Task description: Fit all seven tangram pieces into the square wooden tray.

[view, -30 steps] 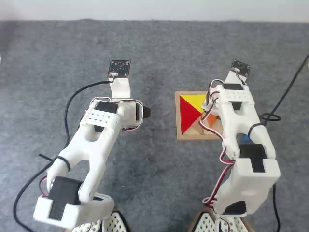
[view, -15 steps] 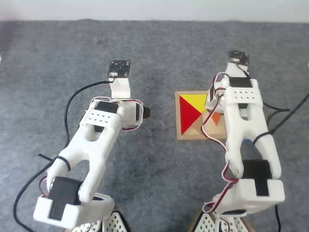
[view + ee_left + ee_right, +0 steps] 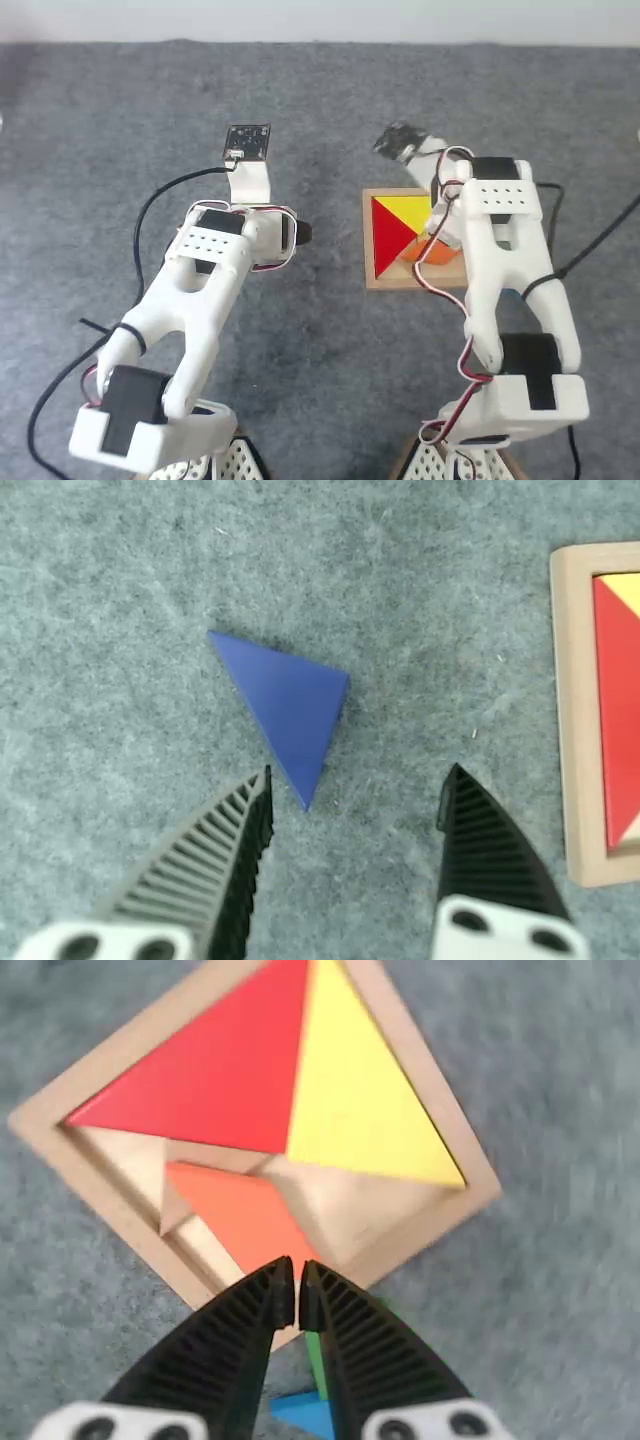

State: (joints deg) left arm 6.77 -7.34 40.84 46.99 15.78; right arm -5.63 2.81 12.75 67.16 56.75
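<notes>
Left wrist view has the left gripper [image 3: 360, 772] spread wide just above the blue triangle [image 3: 285, 700], which lies on the grey carpet [image 3: 120, 570] near the tray [image 3: 568, 680]. Right gripper [image 3: 297, 1265] is pinched together, holding the orange parallelogram by its corner, over the tray's edge. The red triangle [image 3: 220, 1070] and yellow triangle [image 3: 355, 1100] sit inside.

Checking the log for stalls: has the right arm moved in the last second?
Yes. In the high view the right arm swung its wrist leftward across the tray's far edge.
</notes>
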